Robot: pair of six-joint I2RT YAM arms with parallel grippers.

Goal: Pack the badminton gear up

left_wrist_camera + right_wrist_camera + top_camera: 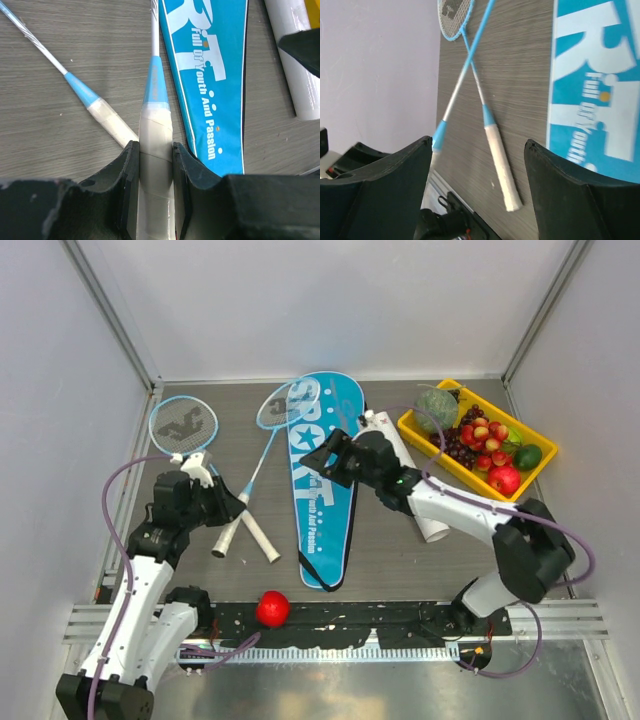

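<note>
Left pincer point(156, 150) pinching one racket point(154, 85) by its handle. Right pincer point(477, 147) spread above the cover point(322, 490). Nothing packed yet: other racket point(107, 117) and tube point(291, 60) lie on the counter point(400, 560).

Top view: white tube point(433, 529), just right of racket cover point(325, 480), middle hidden under right arm point(450, 508) | Left wrist view: held racket point(156, 125), left of cover, butt end cut by lower edge; cover's wide end cut by upper edge | Right wrist view: free racket point(499, 160), left of cover, head cut by upper edge; cover lettering blurred.
</note>
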